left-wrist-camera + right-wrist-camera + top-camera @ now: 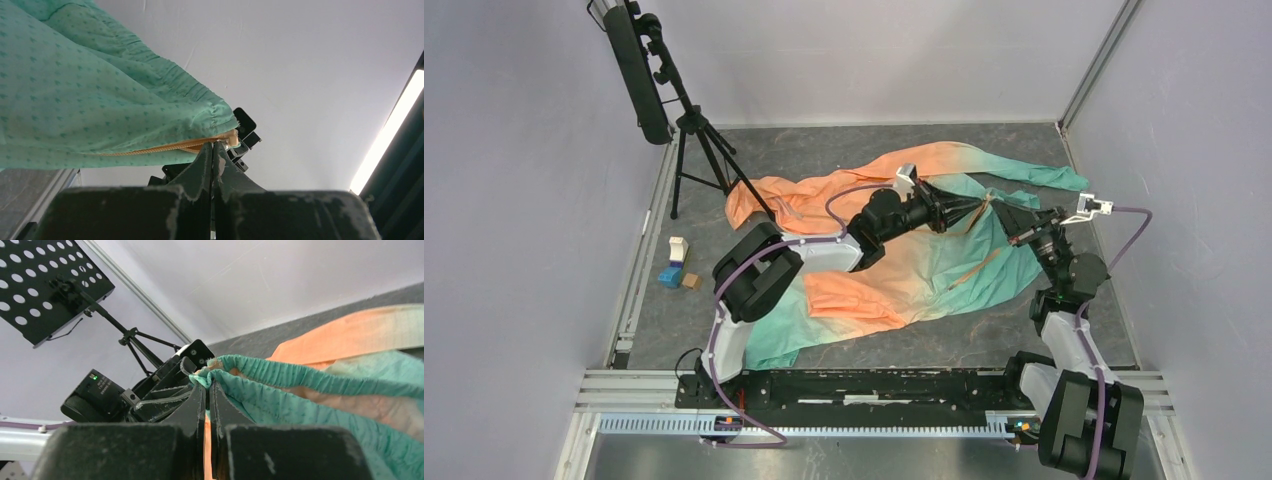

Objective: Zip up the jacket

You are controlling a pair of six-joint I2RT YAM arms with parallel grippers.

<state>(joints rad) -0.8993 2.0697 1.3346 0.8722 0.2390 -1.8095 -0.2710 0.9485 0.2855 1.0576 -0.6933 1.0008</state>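
The jacket, a thin orange-to-mint windbreaker, lies spread on the table with its mint hem lifted at the right. My left gripper is shut on the hem's corner where a tan zipper edge ends; its fingertips pinch that end. My right gripper is shut on the mint gathered hem right beside it, fingertips closed on the cloth. The two grippers nearly touch, tip to tip. The left gripper shows in the right wrist view. A loose tan zipper strip hangs below.
A black tripod stand with a perforated panel stands at the back left. Small blocks lie on the table's left. Walls close in left, back and right. A metal rail runs along the near edge.
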